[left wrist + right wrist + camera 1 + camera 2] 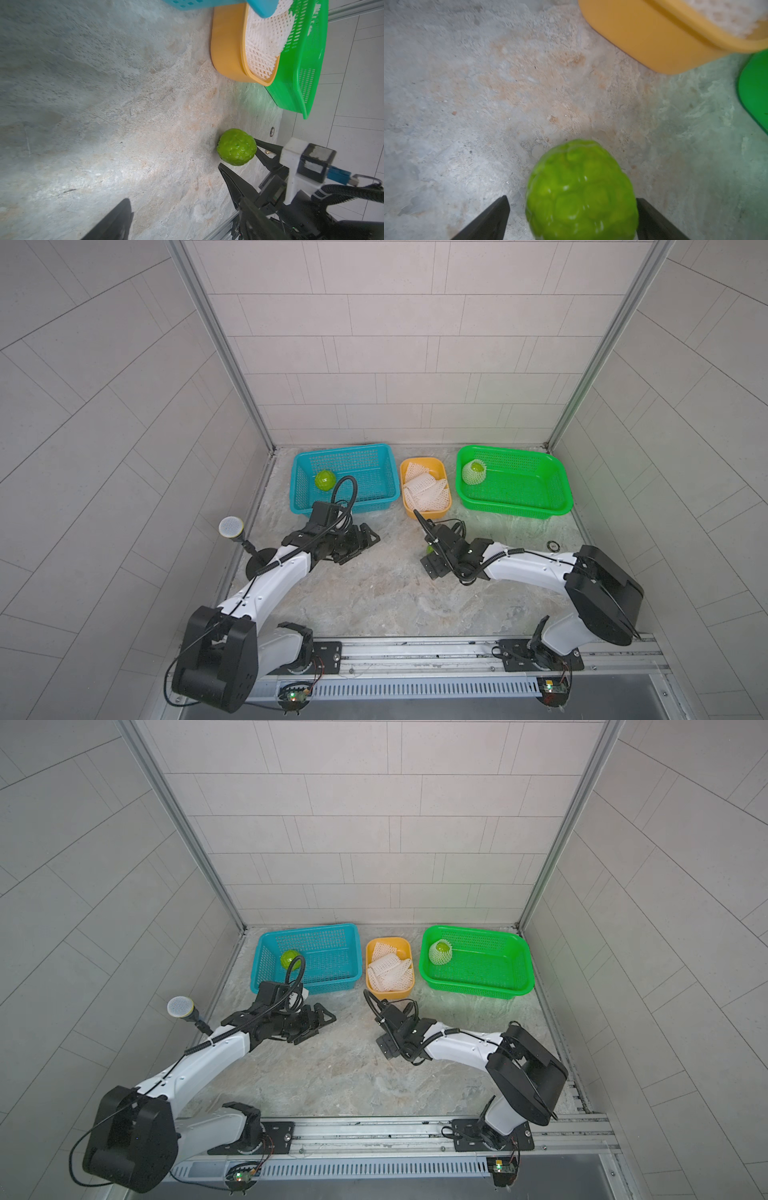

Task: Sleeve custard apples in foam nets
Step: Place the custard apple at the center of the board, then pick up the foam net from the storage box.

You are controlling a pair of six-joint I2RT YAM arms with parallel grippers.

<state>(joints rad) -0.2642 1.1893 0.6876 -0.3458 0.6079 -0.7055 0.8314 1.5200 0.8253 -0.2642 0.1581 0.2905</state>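
Closest to the lens, between the fingers of the right tool (571, 197): bare custard apple (581, 191), bumpy and bright green, resting on the counter (467, 104). Flanked, not pinched. Right tool spread wide, with a strip of counter showing between the skin and one finger (492, 220), and the opposite finger (652, 224) just beside the skin, contact impossible to judge. Seen from the left wrist, same custard apple (236, 147) sitting at the very tips of that tool, partly past them rather than deep in the gap.

Off to one side of the right tool, beyond its tips: yellow tub (422, 459) piled with white foam nets (426, 491), apart from the fingers. Ahead and off to one side of that tool, green basket (515, 509) with a netted custard apple (473, 472) in the far corner nearest the tub.

Facing the right tool across bare counter, well apart from the fruit there: left tool (360, 547), likewise spread, with nothing between its fingers. Off to the side of the left tool, just beyond its wrist, blue basket (345, 450) holding an unsleeved custard apple (324, 480), close behind that arm's looped cable.
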